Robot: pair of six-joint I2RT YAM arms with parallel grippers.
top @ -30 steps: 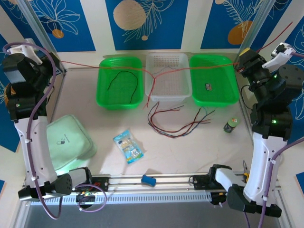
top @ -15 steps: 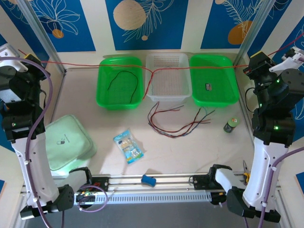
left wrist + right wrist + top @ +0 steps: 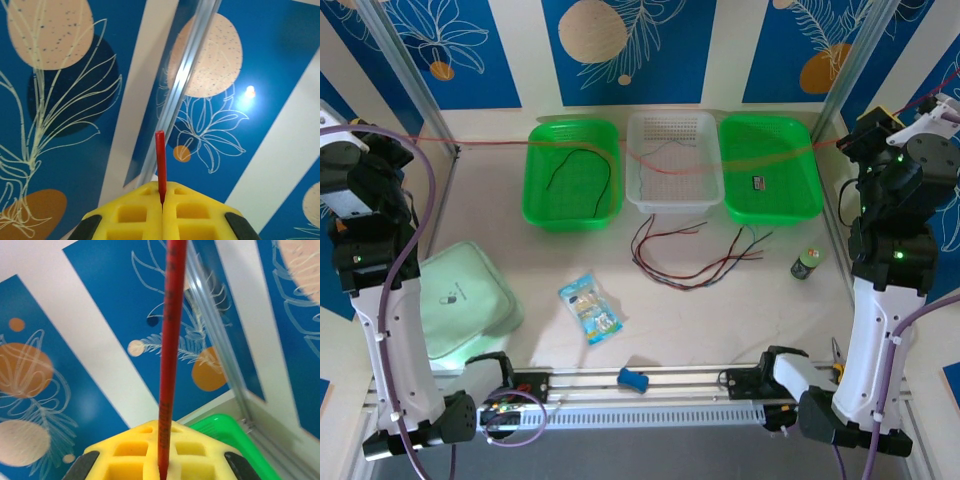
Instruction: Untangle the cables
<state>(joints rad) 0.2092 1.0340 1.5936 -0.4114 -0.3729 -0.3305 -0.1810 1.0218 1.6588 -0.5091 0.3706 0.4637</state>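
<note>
— Starting near: anything of the task by the bases?

— Nothing of it. Just a snack packet [image 3: 590, 308] and a pale green pouch [image 3: 460, 300] at near left.

— And mid-table?

— Lying there loosely: a heap of cables [image 3: 692, 256], red, black and dark strands crossing one another, just near of the clear basket [image 3: 675, 203]. Judged not yet sorted.

— Farther back?

— One black cable [image 3: 582, 172] already lying alone in the left green basket [image 3: 570, 220]. Probably counted as done.

— And the red cable [image 3: 490, 143]?

— Drawn out across the far side, above the baskets, from left to right. Pinched at both ends: left gripper [image 3: 162, 200] with yellow pads pressed together on its tip, right gripper [image 3: 161, 462] clamped likewise on the strand running up and away. Both raised high, toward the far left and far right.

— Free of the heap?

— Seems so from above, though blurred over the clear basket; hard to tell for certain.

— Left to do, then?

— Likely setting this one down apart, then working through the heap strand by strand. Roughly the early half, at a guess.
</note>
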